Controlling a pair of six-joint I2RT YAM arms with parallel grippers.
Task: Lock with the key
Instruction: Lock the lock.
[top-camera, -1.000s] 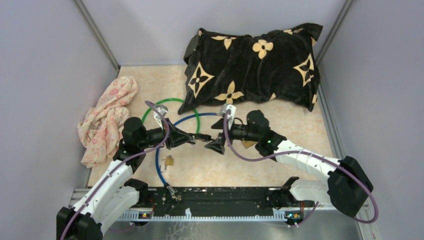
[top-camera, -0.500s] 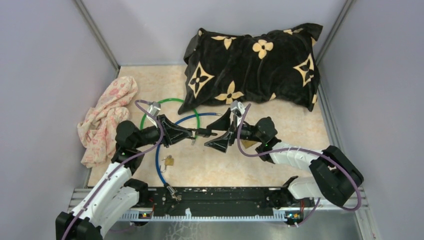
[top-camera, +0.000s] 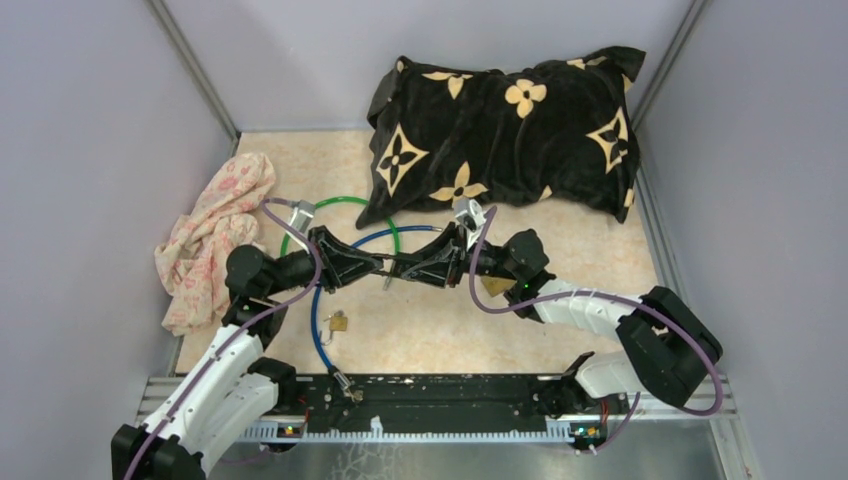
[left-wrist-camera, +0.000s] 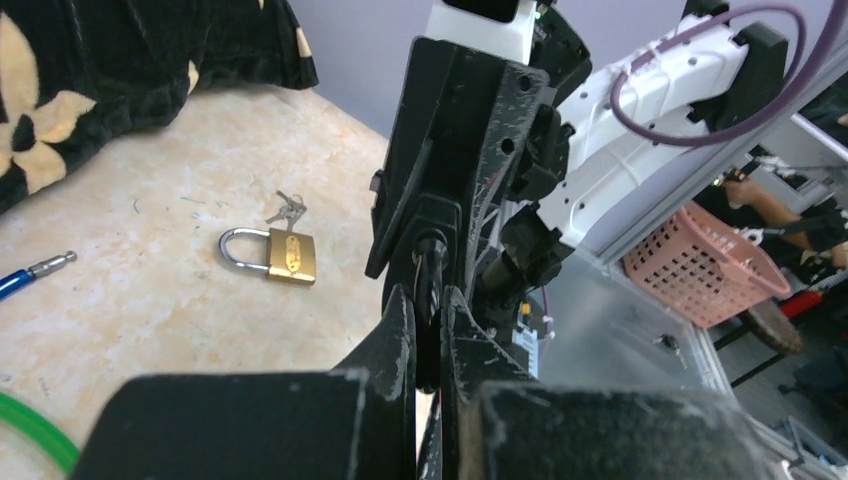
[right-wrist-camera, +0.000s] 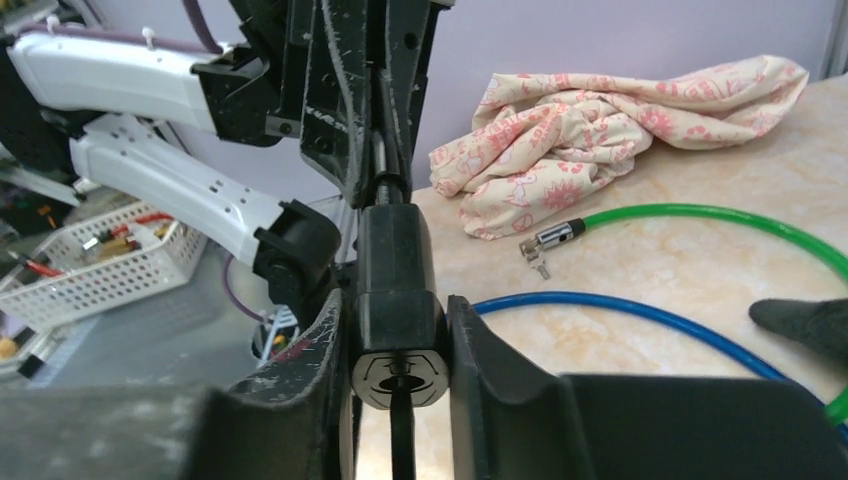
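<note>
Lock barrel, black and stubby, is held up over the middle of the table, which is where the two arms meet nose to nose. I count two grippers, one barrel, two cables, two brass padlocks, one cushion and one rag.

The right gripper has its fingers pressed against both sides of the barrel. The left gripper is nearly closed, pinching a slim dark pin that runs straight into the barrel's far end. I cannot tell whether that pin is a key.

The green cable loops at about 10 o'clock from the grippers. The blue cable curves under them and down toward 7 o'clock. One padlock lies beside the blue cable at 7 o'clock. The second padlock sits near the right arm, shackle closed, with a small bunch of keys touching it.

The black-and-gold cushion fills 1 o'clock at the back, and the pink flowered rag is heaped at 9 o'clock.
</note>
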